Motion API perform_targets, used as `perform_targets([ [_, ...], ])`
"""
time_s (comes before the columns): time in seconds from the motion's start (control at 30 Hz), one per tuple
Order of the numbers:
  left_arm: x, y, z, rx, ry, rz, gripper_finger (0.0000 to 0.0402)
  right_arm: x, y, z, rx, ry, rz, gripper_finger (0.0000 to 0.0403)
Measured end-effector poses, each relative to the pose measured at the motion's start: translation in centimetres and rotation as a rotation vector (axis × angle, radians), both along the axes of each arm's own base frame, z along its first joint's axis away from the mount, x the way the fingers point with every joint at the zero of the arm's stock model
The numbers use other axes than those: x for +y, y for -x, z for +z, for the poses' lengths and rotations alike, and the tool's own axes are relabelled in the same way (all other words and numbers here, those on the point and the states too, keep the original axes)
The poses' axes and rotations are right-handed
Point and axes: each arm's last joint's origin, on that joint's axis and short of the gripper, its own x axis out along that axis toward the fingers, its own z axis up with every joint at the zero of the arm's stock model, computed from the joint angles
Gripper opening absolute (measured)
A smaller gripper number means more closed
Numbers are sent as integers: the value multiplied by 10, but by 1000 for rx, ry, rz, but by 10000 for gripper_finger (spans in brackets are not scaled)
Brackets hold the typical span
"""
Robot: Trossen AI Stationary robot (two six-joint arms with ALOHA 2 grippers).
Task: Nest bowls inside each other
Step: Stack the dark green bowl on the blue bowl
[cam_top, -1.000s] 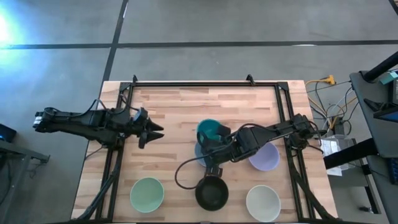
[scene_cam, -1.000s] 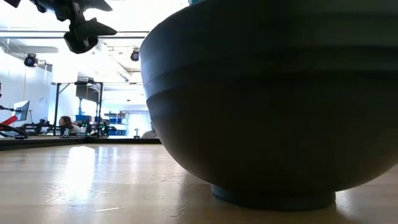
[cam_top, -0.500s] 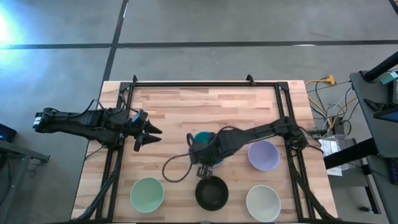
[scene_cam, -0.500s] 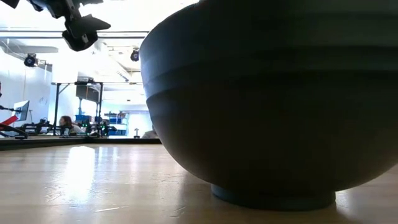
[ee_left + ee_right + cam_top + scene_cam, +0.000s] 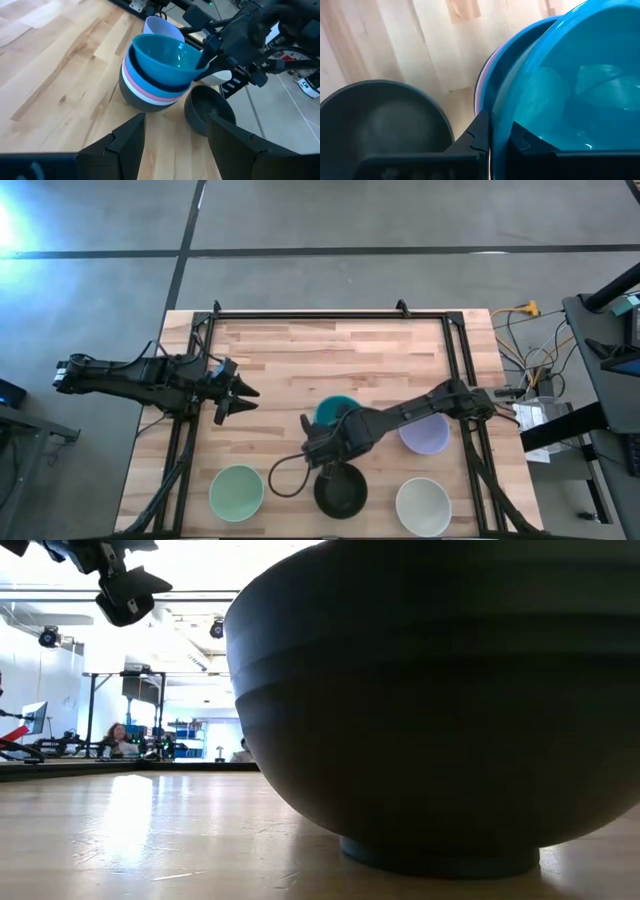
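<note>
A: Partly done, by the look of it. At tabletop (image 5: 270, 350) centre, a stack (image 5: 150, 82): teal bowl (image 5: 167, 55) uppermost and tilted, over blue, pink and white rims on a dark bottom bowl.

B: Right claw (image 5: 495, 136)?

A: Pinched on the teal bowl's rim, one finger inside, one outside. Not yet seated level.

B: Left claw (image 5: 243, 392)?

A: Parked at nine o'clock, fingers spread, holding nothing.

B: Left to nest?

A: Four loose: lavender bowl (image 5: 424, 430) at three o'clock of the stack, black bowl (image 5: 341, 491) at six just beside it, pale green bowl (image 5: 236, 491) at seven, white bowl (image 5: 422, 505) at five. Roughly halfway, judging by the count.

B: Low view?

A: Filled by one dark bowl; nothing further to tell.
</note>
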Motion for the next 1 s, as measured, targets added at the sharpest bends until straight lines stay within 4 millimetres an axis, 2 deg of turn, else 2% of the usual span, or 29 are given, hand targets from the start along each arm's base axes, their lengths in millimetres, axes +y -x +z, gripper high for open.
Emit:
perform_targets([
  [0.43, 0, -2, -1, 11, 2, 0, 191, -1, -1, -1, -7, 38, 28, 15],
  [0.73, 0, -4, -3, 21, 5, -1, 191, 2, -3, 0, -12, -28, 83, 73],
  [0.87, -1, -5, -3, 22, 8, -5, 191, 1, -1, 15, -56, -47, 66, 95],
  [1.0, -1, -5, -3, 22, 9, -8, 191, 0, 0, 35, -122, -78, 35, 100],
])
